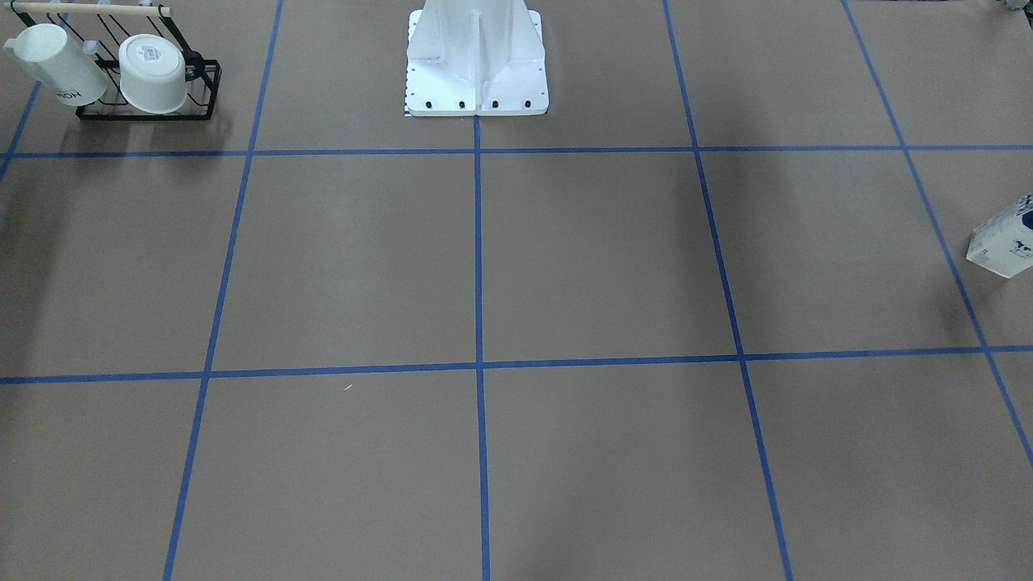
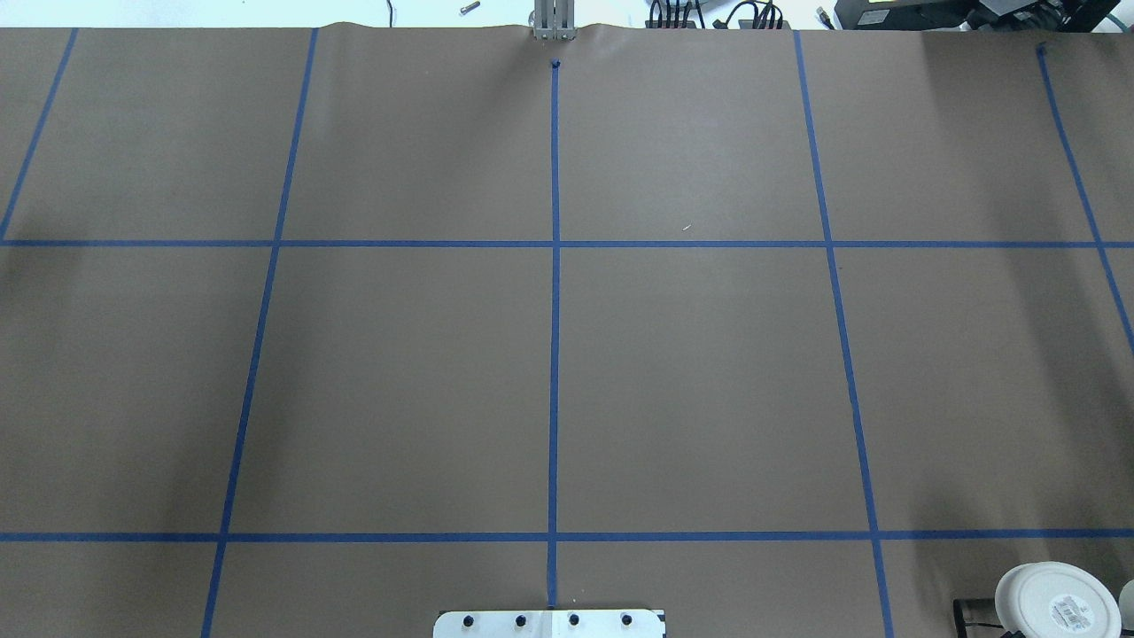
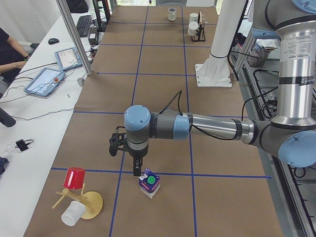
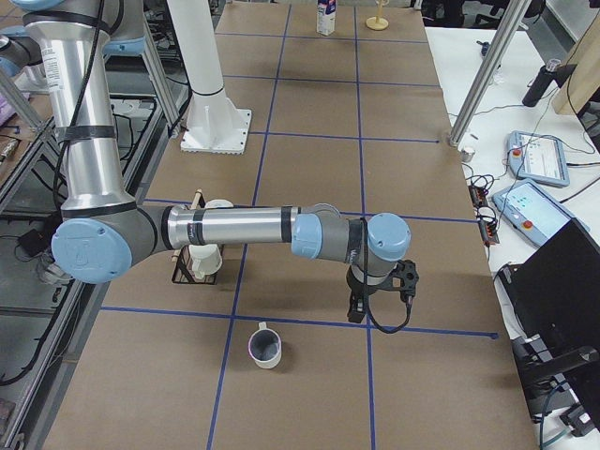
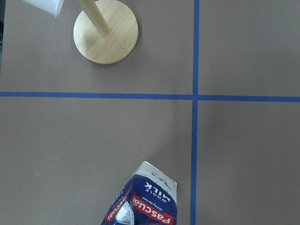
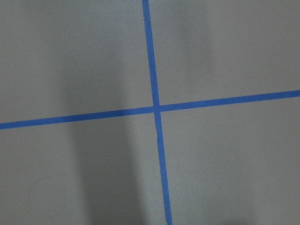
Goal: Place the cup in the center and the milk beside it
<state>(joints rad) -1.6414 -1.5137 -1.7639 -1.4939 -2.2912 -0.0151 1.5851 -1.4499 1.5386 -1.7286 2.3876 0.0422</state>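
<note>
The milk [image 3: 149, 183] stands upright at the table's left end; it also shows in the front view [image 1: 1005, 242] and the left wrist view [image 5: 145, 199]. My left gripper [image 3: 134, 170] hangs just beside its top; I cannot tell if it is open. A white mug with a loop handle and dark grey inside [image 4: 265, 347] stands at the table's right end. A like mug with "HOME" lettering [image 1: 56, 64] leans on a black rack [image 1: 202, 93]. My right gripper [image 4: 359, 314] hangs over a tape crossing to the right of the standing mug, state unclear. The center [image 2: 555, 244] is bare.
A wider handleless white cup [image 1: 153, 73] lies on the rack, its labelled base also in the overhead view [image 2: 1054, 607]. A wooden stand [image 3: 89, 205] with a red cup [image 3: 75, 177] and a white cup [image 3: 73, 213] sits near the milk. The robot base [image 1: 476, 89] is at the table's near edge.
</note>
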